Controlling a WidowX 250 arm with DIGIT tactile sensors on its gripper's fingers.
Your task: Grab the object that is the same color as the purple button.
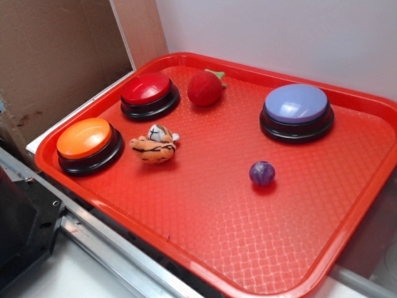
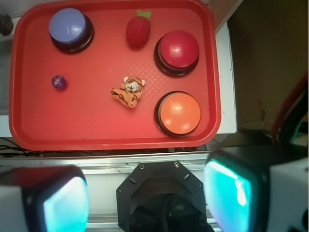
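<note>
One purple ball (image 2: 59, 82) lies on the red tray (image 2: 96, 130), ahead and left of the pincer (image 2: 147, 193) (fingers apart, holding nothing). Approach step, I judge: next, reach forward-left and descend over it.

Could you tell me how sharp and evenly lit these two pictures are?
Exterior view: sharp, soft light, faint shadow under the purple ball, sheen on the purple button. Wrist view: red tray sharp, open gripper fingers blurred, glowing teal.
</note>
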